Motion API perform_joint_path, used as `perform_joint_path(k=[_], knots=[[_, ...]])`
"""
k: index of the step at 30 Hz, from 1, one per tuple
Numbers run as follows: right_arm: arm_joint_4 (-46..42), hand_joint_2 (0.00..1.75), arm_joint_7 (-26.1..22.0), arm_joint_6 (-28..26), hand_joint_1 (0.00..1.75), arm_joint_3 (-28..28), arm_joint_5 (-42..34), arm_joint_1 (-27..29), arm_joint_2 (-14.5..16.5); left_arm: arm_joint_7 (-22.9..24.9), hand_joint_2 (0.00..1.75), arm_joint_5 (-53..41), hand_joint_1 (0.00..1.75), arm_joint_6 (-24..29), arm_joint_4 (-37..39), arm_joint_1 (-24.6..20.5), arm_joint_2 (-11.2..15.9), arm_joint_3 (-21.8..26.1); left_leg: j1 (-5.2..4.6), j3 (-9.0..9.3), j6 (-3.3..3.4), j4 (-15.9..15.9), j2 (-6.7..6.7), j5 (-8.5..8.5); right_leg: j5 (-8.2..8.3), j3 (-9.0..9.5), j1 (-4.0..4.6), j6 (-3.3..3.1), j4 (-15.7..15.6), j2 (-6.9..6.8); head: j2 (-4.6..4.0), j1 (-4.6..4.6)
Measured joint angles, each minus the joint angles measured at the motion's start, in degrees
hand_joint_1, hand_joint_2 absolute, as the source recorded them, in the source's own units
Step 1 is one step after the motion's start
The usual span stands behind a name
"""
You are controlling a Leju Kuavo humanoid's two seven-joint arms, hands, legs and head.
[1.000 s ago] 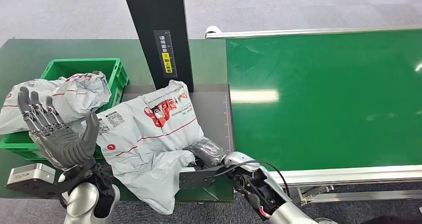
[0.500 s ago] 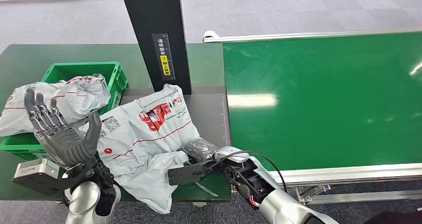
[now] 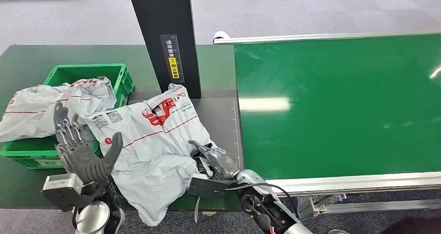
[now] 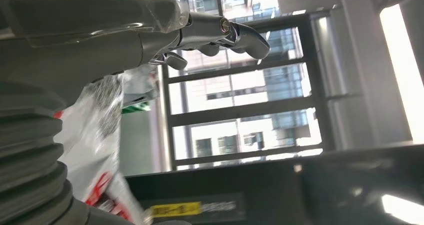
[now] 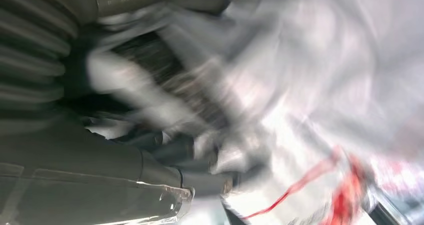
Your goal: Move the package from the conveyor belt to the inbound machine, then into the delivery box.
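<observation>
Lay crumpled on the dark inbound machine platform (image 3: 221,114) beside the black post (image 3: 166,31): the grey package (image 3: 151,145). Let go of its near edge with the right robot hand (image 3: 216,161). Held the left robot hand (image 3: 80,151) spread and empty beside it, near the green delivery box (image 3: 31,153).

Package (image 3: 156,140) lies on the inbound machine's platform (image 3: 221,117), before its upright column (image 3: 166,36); delivery box (image 3: 112,73) to the left, conveyor belt (image 3: 338,104) to the right.

Grey carpet-tiled floor (image 3: 312,10) is seen beyond the dark green table (image 3: 31,60); large grid-framed windows (image 4: 240,110) are brightly daylit.
</observation>
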Motion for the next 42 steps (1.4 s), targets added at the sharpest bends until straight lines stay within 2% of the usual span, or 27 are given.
perform_joint_path(k=[2,4,7,9,11,14,19,22,25,29,30,33,34,38,42], knots=[[-3.8,1.75,-5.7,6.2,0.0,-4.9,-11.5,4.4,-1.1,0.0,1.75,-1.3,0.0,1.8,0.6,2.0,0.3,-1.1,-0.02,-0.22,0.02,0.0,-0.07,-0.02,-0.01,-0.19,-0.02,0.02,0.0,-0.03,0.0,0.0],[-6.2,1.75,-10.7,12.2,0.0,-10.0,-20.8,7.8,-1.9,0.0,1.75,-1.5,0.0,4.8,1.0,3.8,0.8,-2.9,-0.03,-0.47,0.03,0.0,-0.13,-0.03,-0.02,-0.4,-0.03,0.04,0.0,-0.08,0.0,0.0],[-9.2,1.75,-14.3,15.8,0.0,-16.3,-26.3,10.8,-2.7,0.0,1.75,-1.4,0.0,7.5,1.1,5.5,1.8,-5.6,-0.03,-0.72,0.05,0.0,-0.12,-0.04,-0.03,-0.65,-0.03,0.05,0.0,-0.08,0.02,-0.01],[-11.6,1.75,-14.6,14.1,0.0,-19.8,-27.3,11.5,-2.9,0.0,1.75,-1.5,0.0,6.0,1.3,5.9,2.0,-6.5,-0.03,-0.79,0.05,0.0,-0.11,-0.04,-0.03,-0.75,-0.03,0.05,0.0,-0.08,0.01,-0.01],[-14.4,1.75,-14.6,11.0,0.0,-23.1,-29.4,11.8,-2.9,0.1,1.75,-1.6,0.0,1.3,2.5,5.7,1.7,-6.3,-0.03,-0.8,0.05,0.0,-0.15,-0.03,-0.03,-0.76,-0.03,0.05,0.0,-0.14,0.0,-0.01],[-19.4,1.75,-14.7,8.6,0.0,-28.3,-33.1,12.3,-2.8,2.1,1.75,-7.3,0.0,-3.9,6.1,4.2,1.3,-5.6,-0.03,-0.82,0.05,0.0,-0.18,-0.01,-0.03,-0.75,-0.03,0.05,0.0,-0.23,0.0,0.01],[-27.6,1.75,-14.7,10.8,0.0,-34.3,-33.8,14.2,-1.9,15.1,1.75,-25.8,0.0,-6.2,13.0,0.2,1.4,-5.4,-0.03,-0.81,0.05,0.0,-0.19,-0.01,-0.02,-0.75,-0.03,0.05,0.0,-0.22,0.0,-0.01],[-31.6,1.75,-14.8,11.4,0.0,-36.3,-32.8,15.4,-1.1,25.8,1.75,-38.9,0.0,-6.0,17.5,-3.0,1.6,-5.6,-0.03,-0.82,0.05,0.0,-0.21,-0.01,-0.02,-0.76,-0.03,0.04,0.0,-0.23,0.01,-0.01],[-34.8,1.75,-14.6,11.6,0.0,-37.0,-32.2,16.4,-0.4,35.8,1.75,-52.1,0.0,-8.5,22.0,-6.6,1.8,-6.2,-0.03,-0.83,0.05,0.0,-0.19,0.0,-0.02,-0.76,-0.02,0.04,0.0,-0.22,0.0,-0.02],[-37.5,1.75,-13.8,11.8,0.0,-37.2,-31.2,17.2,0.6,40.0,1.75,-59.2,0.0,-11.7,26.9,-10.8,1.8,-6.3,-0.03,-0.76,0.05,0.0,-0.2,0.0,-0.02,-0.66,-0.02,0.04,0.0,-0.23,0.0,-0.01],[-38.0,1.75,-13.6,11.9,0.0,-37.3,-30.9,17.4,0.8,40.2,1.75,-59.8,0.34,-12.0,27.8,-11.5,1.7,-6.3,-0.03,-0.73,0.05,0.0,-0.2,0.0,-0.02,-0.63,-0.02,0.04,0.0,-0.23,0.0,-0.01],[-39.0,1.75,-12.9,12.7,0.0,-37.3,-30.4,17.7,1.1,40.4,1.75,-60.0,1.64,-13.0,29.2,-12.7,1.6,-6.3,-0.03,-0.64,0.05,0.0,-0.2,0.0,-0.03,-0.52,-0.02,0.04,0.0,-0.23,0.0,-0.01],[-39.1,1.75,-12.5,12.9,0.0,-37.3,-30.3,17.8,1.2,40.2,1.75,-59.9,1.74,-13.5,29.4,-12.8,1.6,-6.2,-0.03,-0.61,0.05,0.0,-0.2,0.0,-0.03,-0.49,-0.02,0.04,0.0,-0.23,0.0,-0.02],[-39.5,1.75,-11.3,13.6,0.0,-37.5,-30.3,17.8,1.5,38.1,1.75,-58.3,1.75,-13.9,29.4,-12.9,1.5,-6.0,-0.03,-0.58,0.06,0.0,-0.2,0.02,-0.03,-0.45,-0.02,0.04,0.0,-0.23,0.01,-0.01],[-39.6,1.75,-10.2,13.7,0.0,-37.6,-30.3,17.9,1.7,33.9,1.75,-54.3,1.75,-12.3,28.9,-12.7,1.4,-5.4,-0.03,-0.59,0.06,0.0,-0.21,0.03,-0.03,-0.45,-0.02,0.04,0.0,-0.23,0.02,-0.02]])
